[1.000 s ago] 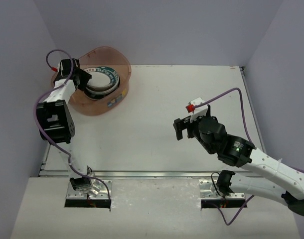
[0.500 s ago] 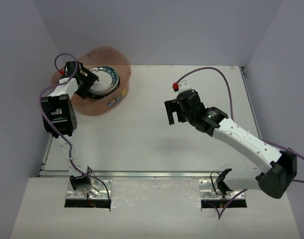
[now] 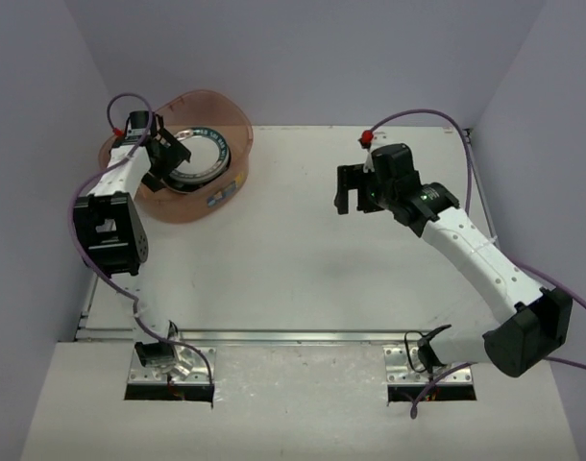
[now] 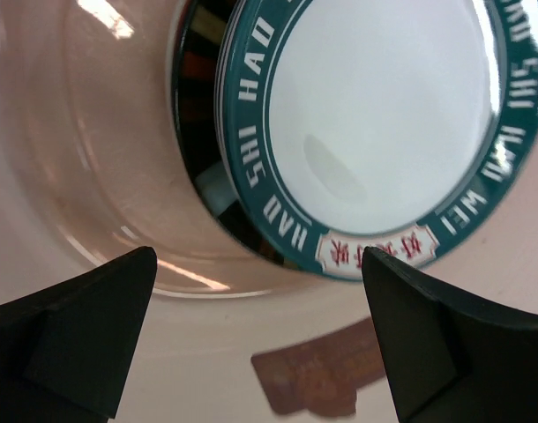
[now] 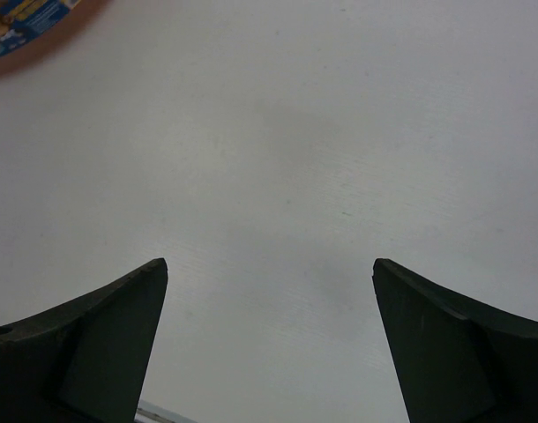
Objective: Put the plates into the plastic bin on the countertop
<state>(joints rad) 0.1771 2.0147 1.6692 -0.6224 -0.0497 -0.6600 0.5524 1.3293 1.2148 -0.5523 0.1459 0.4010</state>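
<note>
The translucent pinkish-orange plastic bin [image 3: 226, 115] stands at the back left of the white countertop [image 3: 303, 259]. A stack of plates lies inside it, with the teal-lettered plate [image 3: 202, 154] on top; the plates under it are mostly hidden. The left wrist view shows that plate [image 4: 384, 115] close up, a black-rimmed plate under it and the bin wall [image 4: 119, 176]. My left gripper [image 3: 168, 154] is open and empty over the bin's left side, beside the stack. My right gripper [image 3: 349, 189] is open and empty above bare countertop [image 5: 278, 159] right of centre.
The bin has a small label [image 3: 219, 196] on its front side, also showing in the right wrist view. A metal rail [image 3: 303, 336] runs along the counter's front edge. Purple walls enclose the back and sides.
My right arm has moved farther back over the counter, gripper still open. My left gripper has shifted slightly over the bin.
</note>
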